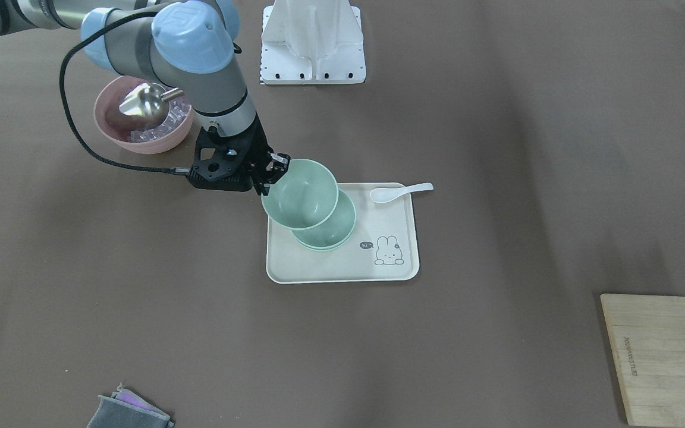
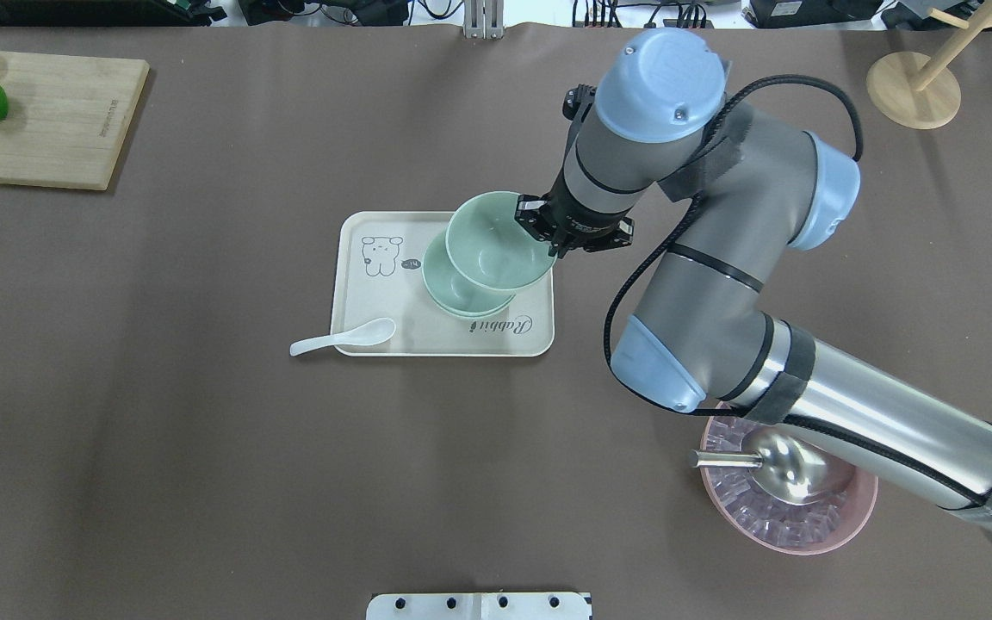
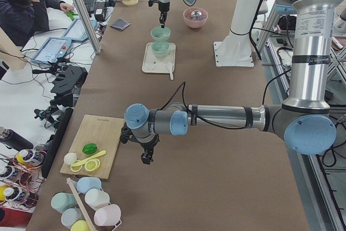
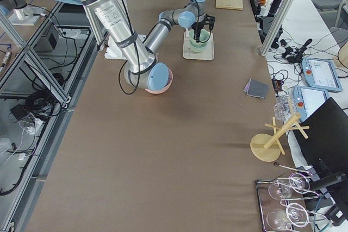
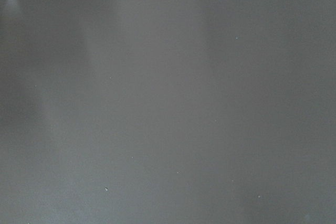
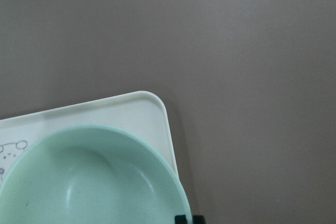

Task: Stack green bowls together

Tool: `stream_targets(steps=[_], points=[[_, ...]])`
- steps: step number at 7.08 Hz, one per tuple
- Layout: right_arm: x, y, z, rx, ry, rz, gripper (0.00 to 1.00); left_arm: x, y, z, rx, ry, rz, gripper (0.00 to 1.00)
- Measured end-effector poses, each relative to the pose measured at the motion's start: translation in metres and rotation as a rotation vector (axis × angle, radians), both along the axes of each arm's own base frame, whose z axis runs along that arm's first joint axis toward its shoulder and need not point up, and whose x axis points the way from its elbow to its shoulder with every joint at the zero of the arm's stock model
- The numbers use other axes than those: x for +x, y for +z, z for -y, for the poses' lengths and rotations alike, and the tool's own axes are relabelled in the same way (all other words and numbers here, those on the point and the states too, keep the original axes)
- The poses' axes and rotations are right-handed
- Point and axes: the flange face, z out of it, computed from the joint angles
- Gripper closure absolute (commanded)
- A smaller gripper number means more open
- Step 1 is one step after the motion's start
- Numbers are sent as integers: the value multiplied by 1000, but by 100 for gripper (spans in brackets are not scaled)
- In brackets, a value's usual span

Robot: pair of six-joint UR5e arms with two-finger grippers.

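Mint-green bowl [image 1: 301, 193], rim pinched by the right end effector [image 1: 272, 174], hangs tilted over stacked bowls [image 1: 339, 226] on the tray [image 1: 330, 264] — poised to nest; left end effector [image 3: 146, 159] — cannot tell.

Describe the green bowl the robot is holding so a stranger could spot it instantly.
Mid-table lies a cream tray with a rabbit drawing. Pale green bowls rest nested on it; the held bowl hangs just above them, off to one side, its rim pinched by the right gripper.

Six cameras: two high, two ends, two wrists.
High pair face each other, sharing the tray [image 2: 371, 297]; wrists look down close.
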Motion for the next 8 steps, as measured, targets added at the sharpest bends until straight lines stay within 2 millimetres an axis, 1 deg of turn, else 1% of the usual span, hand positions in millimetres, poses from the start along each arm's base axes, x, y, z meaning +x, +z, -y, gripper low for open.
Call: stream_targets(steps=[1,2,3,5,8], points=[[-19,-8,5,-9,-8,-8,100,-2,1,-1,-1,-4,0,1],[-30,-9,6,-18,-12,-15,100,-3,1,-1,-2,-6,0,1],[-37,-8,4,-29,-12,-20,100,-3,2,-2,-3,-6,0,1],[-44,-5,0,-37,-6,-28,100,-3,2,-2,-3,-7,0,1],[-47,0,1,-39,3,-42,100,-4,0,-2,1,-7,0,1]])
